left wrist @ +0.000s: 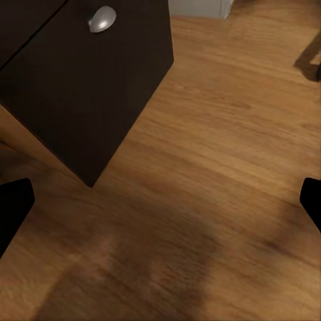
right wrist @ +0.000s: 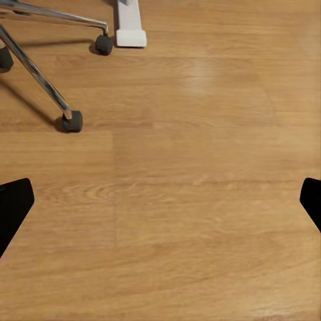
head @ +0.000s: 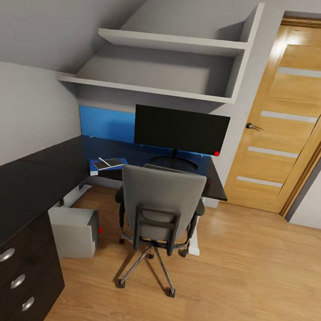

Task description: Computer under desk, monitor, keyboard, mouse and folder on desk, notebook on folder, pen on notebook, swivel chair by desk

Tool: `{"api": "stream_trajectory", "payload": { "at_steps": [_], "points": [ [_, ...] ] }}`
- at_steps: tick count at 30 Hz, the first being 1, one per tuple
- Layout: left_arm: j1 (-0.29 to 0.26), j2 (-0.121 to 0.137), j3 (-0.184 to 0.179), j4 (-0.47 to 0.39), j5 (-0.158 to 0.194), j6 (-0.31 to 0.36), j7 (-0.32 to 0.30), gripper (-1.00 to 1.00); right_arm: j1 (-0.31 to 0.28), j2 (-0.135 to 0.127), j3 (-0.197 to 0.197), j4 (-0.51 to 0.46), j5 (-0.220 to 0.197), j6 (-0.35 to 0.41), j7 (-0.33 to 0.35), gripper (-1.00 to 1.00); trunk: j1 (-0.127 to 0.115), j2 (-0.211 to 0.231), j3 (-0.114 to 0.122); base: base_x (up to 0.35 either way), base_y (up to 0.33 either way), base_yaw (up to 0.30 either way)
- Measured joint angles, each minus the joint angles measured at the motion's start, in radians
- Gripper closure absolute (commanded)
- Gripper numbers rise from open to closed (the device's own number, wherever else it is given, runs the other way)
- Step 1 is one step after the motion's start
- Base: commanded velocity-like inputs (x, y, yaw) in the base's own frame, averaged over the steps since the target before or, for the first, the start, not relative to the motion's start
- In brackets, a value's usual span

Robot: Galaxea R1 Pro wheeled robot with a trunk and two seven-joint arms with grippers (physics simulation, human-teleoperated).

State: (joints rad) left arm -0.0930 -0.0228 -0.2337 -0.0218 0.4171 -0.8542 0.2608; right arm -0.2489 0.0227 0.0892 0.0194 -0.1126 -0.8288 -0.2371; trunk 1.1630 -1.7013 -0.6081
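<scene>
Inspected at standoff. Left hand (left wrist: 160, 200) and right hand (right wrist: 160, 197) spread wide, empty, low over bare floor (right wrist: 200, 200). Chair (head: 159, 206) ahead of both hands, tucked against counter (head: 37, 174), castor (right wrist: 71, 121) near right hand. Monitor (head: 180, 130) on counter beyond chair. Folder (head: 104, 165), notebook (head: 112, 163) and pen (head: 103, 161) stacked on it, ahead and left. Computer (head: 75, 230) on floor below counter, near left hand. Keyboard partly hidden behind chair back, mouse unsighted. Risk judged: chair bumped on advance and rolled away from counter.

The monitor (head: 180, 130) stands upright on the black desk (head: 37, 174). The notebook (head: 110, 162) and pen (head: 103, 162) lie on the blue folder (head: 99, 166) there. The grey swivel chair (head: 159, 206) faces the desk; the computer (head: 74, 230) sits on the floor beneath.
</scene>
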Motion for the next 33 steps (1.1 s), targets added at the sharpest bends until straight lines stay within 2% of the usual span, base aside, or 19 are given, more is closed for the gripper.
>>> {"api": "stream_trajectory", "payload": {
  "at_steps": [33],
  "points": [
    [0.0, 0.001, 0.0, 0.0, 0.0, 0.015, -0.002, -1.0, 0.0, 0.0, 0.0, 0.0, 0.0, 0.0, 0.0, -1.0, 0.0, 0.0, 0.0, 0.0, 0.0, 0.0]
  ]
}}
